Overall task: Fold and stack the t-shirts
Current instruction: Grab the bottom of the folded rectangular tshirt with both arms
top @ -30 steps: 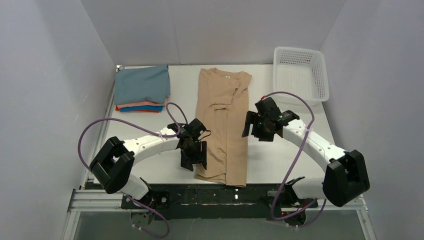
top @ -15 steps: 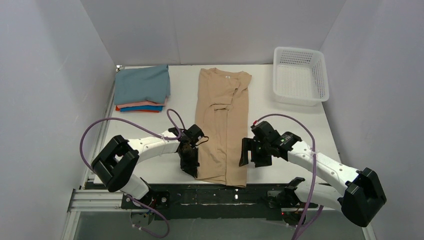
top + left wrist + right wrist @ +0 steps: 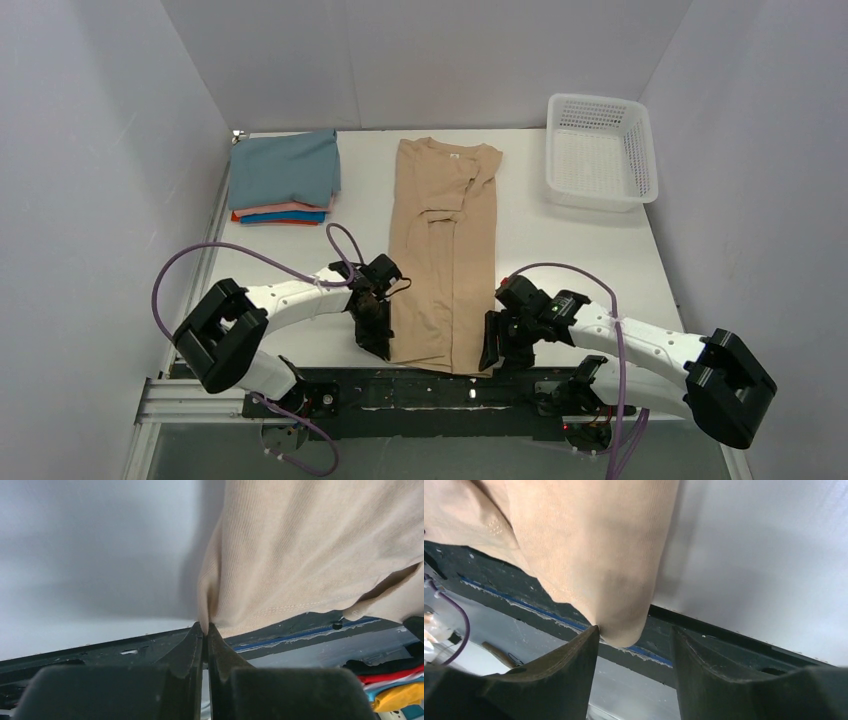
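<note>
The tan shirt (image 3: pixel 445 250) is laid out lengthwise down the middle of the table (image 3: pixel 560 250), folded into a long narrow strip. Its collar, marked by a small white label (image 3: pixel 455 155), is turned to the far side. One sleeve is folded in across the upper half. The near hem is brought right to the near edge of the table, and in both wrist views it is seen lying over the dark rail (image 3: pixel 450 385) that runs along that edge.

The near-left corner of the hem is pinched by the left gripper (image 3: pixel 205 627). Its fingers are pressed together on the cloth, and a small fold of fabric is drawn up between the tips. The near-right corner is flanked by the right gripper (image 3: pixel 635 630). Its jaws are held apart with the rounded corner of cloth lying between them, close against one finger and clear of the other, so nothing is clamped there. Both arms are stretched low over the near part of the table, one at each side of the strip.

At the far-left corner a stack of folded shirts is kept, well apart from the tan one. A grey-blue shirt (image 3: pixel 285 168) is laid on top, and the edges of a salmon shirt (image 3: pixel 275 209), a blue shirt (image 3: pixel 300 217) and an orange-red shirt (image 3: pixel 240 216) are shown beneath it. A white basket (image 3: pixel 600 150) is placed at the far-right corner.
</note>
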Action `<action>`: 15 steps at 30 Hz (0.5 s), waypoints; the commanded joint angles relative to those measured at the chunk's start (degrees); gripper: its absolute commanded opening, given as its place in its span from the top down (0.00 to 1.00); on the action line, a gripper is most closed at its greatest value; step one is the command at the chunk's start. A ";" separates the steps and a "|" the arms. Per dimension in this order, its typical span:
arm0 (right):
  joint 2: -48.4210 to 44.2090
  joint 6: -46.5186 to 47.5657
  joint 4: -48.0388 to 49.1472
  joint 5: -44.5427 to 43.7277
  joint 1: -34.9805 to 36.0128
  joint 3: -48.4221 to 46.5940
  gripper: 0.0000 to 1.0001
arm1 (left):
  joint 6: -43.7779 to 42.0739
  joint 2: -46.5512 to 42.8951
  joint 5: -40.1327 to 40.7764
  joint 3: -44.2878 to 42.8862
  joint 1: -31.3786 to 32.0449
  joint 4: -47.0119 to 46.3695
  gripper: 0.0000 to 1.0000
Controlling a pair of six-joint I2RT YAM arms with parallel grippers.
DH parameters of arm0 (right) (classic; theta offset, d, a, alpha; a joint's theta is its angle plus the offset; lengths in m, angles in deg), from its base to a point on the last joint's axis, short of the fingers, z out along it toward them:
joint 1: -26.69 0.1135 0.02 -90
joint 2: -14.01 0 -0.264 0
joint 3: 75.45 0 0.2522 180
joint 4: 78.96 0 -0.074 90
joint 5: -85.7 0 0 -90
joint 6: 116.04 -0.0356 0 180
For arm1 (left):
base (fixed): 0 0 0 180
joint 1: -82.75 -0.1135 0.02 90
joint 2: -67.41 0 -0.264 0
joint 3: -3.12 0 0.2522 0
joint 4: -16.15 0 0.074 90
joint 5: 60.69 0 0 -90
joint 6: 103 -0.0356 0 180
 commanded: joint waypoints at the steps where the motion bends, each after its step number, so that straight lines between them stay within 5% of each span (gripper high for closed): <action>1: 0.20 -3.78 6.18 1.12 0.32 1.45 0.41 | 0.81 -2.07 -0.92 2.36 -0.07 6.43 1.00; 6: 0.23 -5.34 7.51 1.21 0.33 2.60 0.57 | 1.37 -2.67 -1.20 3.41 -0.11 5.60 1.00; 10: -1.01 -8.09 13.89 8.04 0.33 6.27 0.99 | 2.16 -3.80 -1.17 3.67 -0.11 7.01 1.00; 15: -6.64 -8.95 5.25 7.26 0.35 6.18 0.99 | 2.58 -8.54 0.98 4.14 -0.07 13.77 1.00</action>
